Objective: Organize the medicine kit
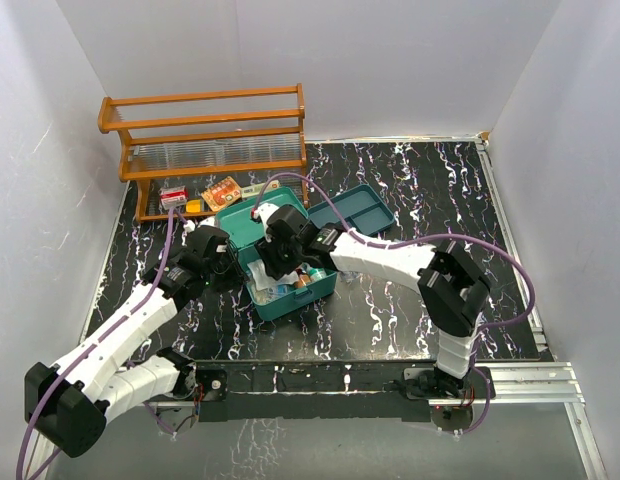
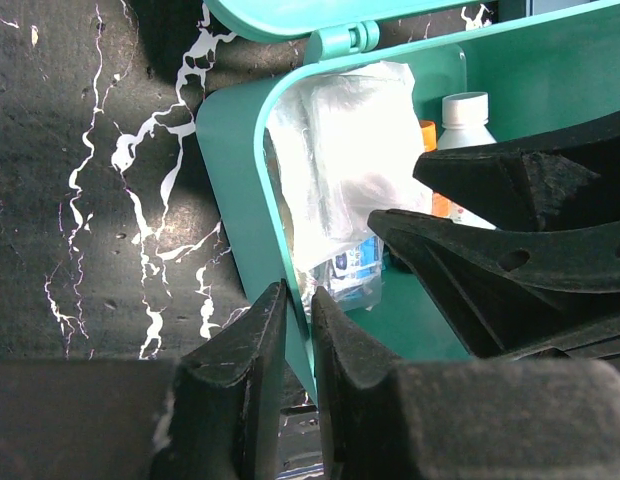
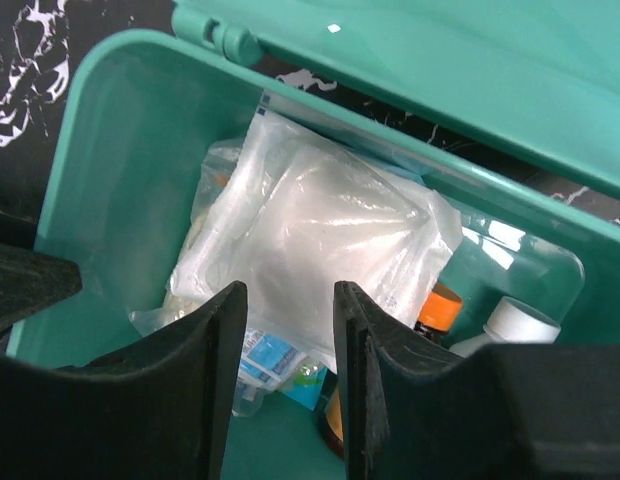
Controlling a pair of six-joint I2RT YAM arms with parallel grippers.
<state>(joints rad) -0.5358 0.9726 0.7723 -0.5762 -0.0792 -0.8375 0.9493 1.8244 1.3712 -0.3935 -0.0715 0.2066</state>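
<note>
Medicine kit (image 2: pixel 240 190), lid up: left gripper (image 2: pixel 298 300) clamps its wall, likely steadying it; right gripper (image 3: pixel 290 300) hangs open-jawed above clear packet (image 3: pixel 310 230) inside.

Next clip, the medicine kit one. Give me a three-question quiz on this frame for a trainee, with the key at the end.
1. True or false: the medicine kit has its lid shut.
2. Which part of the kit is the left pincer clamped on? A: a side wall. B: the lid. C: the hinge.
3. Fill in: the right pincer hangs open above a clear plastic ____ inside the kit.
Key: 1 false. 2 A. 3 bag.
</note>
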